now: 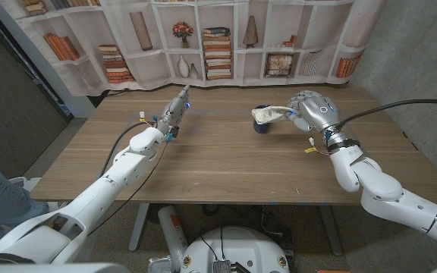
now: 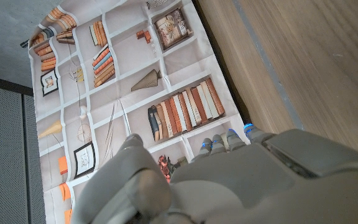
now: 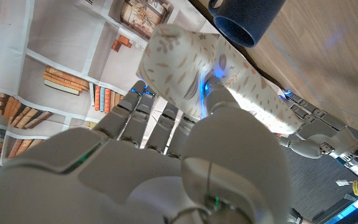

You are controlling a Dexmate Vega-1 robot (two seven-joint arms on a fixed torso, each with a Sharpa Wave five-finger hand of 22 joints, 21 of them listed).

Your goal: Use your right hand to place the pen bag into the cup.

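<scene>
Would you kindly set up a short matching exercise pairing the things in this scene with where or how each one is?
Things:
1. pen bag
2. cup
3. left hand
4. right hand

States:
a. standing on the table, dark blue
b. holding nothing, fingers reaching toward the curtain
c. held in the air just above the cup
d. gripping the pale patterned pouch

Pairs: 1-c, 2-a, 3-b, 4-d
</scene>
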